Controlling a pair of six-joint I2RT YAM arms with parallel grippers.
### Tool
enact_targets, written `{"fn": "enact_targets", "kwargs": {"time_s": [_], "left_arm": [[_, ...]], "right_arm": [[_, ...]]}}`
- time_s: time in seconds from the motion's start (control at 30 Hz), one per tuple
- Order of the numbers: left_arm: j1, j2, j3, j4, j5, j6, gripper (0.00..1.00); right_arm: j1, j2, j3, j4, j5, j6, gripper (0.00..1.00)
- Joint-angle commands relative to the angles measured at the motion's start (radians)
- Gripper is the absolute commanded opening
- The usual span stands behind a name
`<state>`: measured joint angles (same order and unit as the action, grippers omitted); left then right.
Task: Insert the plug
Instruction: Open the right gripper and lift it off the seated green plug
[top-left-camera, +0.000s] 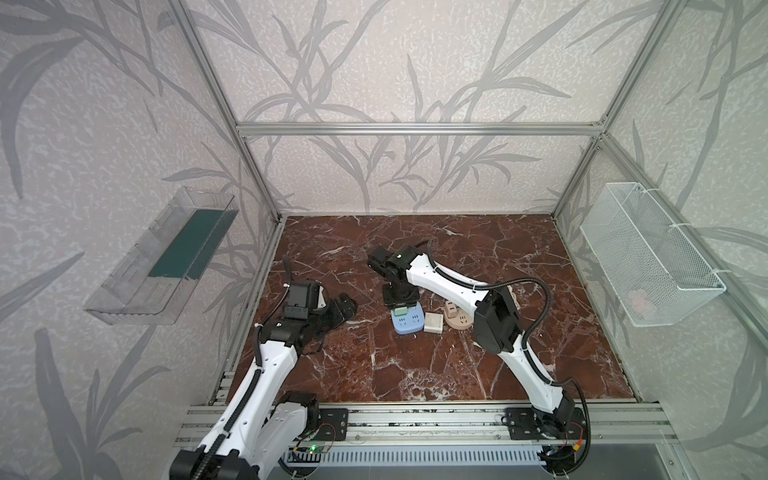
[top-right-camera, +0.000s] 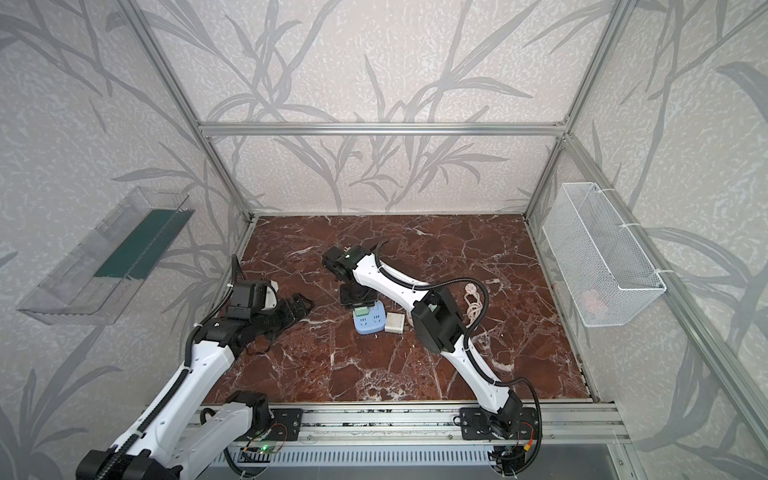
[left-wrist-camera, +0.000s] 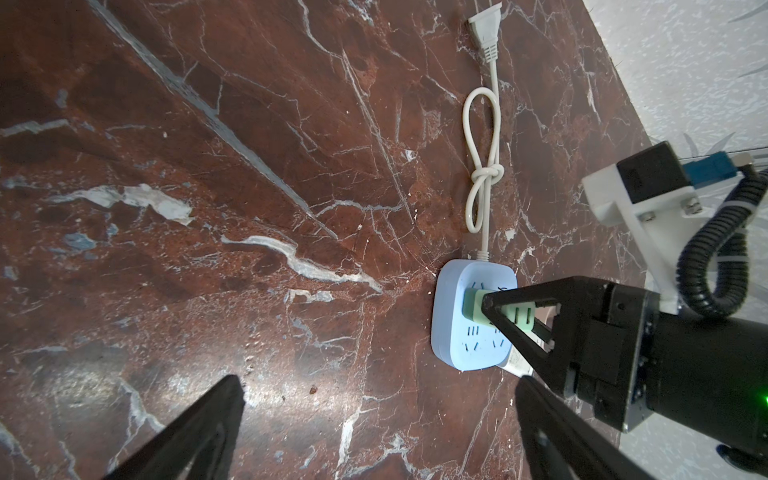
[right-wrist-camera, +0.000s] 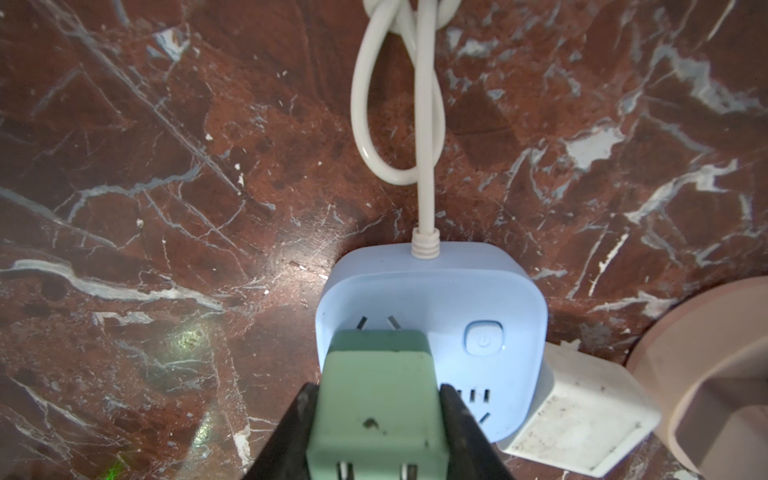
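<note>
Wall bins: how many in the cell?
2. A clear plastic tray on the left wall and a white mesh basket on the right wall, seen in both top views. Nothing suggests another is hidden.

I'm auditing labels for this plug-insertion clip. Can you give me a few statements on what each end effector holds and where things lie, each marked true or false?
1. The right end effector grips the green plug. True.
2. The left end effector holds the white cube adapter. False: it is open and empty, and the cube lies on the table beside the blue power strip.
3. The power strip's white cord is tied in a knot. True.
4. The green plug sits on the beige round socket. False: it sits on the blue power strip.
</note>
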<state>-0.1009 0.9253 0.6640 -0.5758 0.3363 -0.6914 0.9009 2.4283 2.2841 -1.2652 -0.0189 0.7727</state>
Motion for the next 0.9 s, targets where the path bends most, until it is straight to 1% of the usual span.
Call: {"fn": "enact_targets", "kwargs": {"time_s": [0.0,0.2,0.3,0.5,0.73,0.87], "left_arm": [[0.007,0.028,0.044,-0.028,0.002,0.026,0.99],[0.006,0.046,0.044,-0.01,0.012,0.012,0.99],[0.007,0.051,0.049,-0.017,0.012,0.018,0.99],[0.007,0.057,0.055,-0.017,0.016,0.021,0.99],[0.006,0.05,0.056,-0.018,0.007,0.019,0.99],[0.007,0.036,0.049,-0.019,0.006,0.015,0.99]], "right_arm": [[0.024,0.17,0.016,-0.001,-0.051,0.087,0.0],[0.021,0.23,0.255,-0.077,0.002,0.157,0.0],[0.02,0.239,0.317,-0.086,0.022,0.164,0.0],[0.011,0.232,0.288,-0.076,0.014,0.163,0.0],[0.012,0.238,0.26,-0.045,-0.027,0.156,0.0],[0.011,0.239,0.27,-0.044,-0.026,0.147,0.05]]}}
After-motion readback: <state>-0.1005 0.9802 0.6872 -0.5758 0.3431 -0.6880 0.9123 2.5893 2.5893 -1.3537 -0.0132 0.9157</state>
